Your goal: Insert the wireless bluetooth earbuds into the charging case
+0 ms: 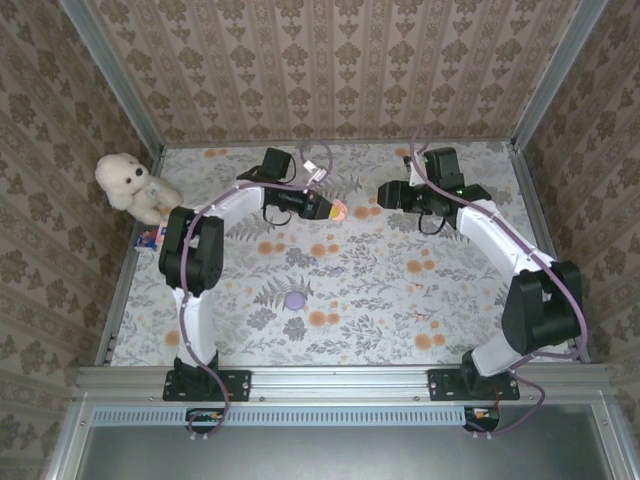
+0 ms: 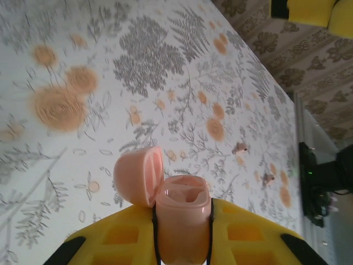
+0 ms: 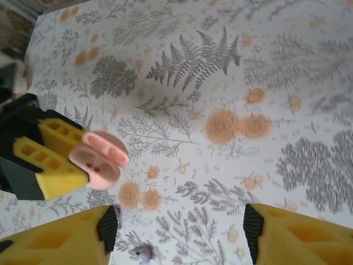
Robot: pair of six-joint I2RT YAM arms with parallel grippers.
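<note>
Items as I read them from my station, left to right:
- Plush toy (image 1: pixel 130 185): sits at the far left corner of the table (image 1: pixel 400 320).
- Lilac round case (image 1: pixel 294 299): lies flat on the floral cloth, near the left arm.
- Left gripper (image 1: pixel 322 207): I see it clamped on the pink charging case (image 2: pixel 183 215), whose lid (image 2: pixel 140 176) is swung open.
- Pinkish earbuds (image 2: pixel 240 147): two tiny bits loose on the cloth beyond the pink charging case.
- Lilac earbud (image 3: pixel 143 253): lies on the cloth below the right gripper.
- Right gripper (image 3: pixel 180 226): jaws wide, holding nothing.
</note>
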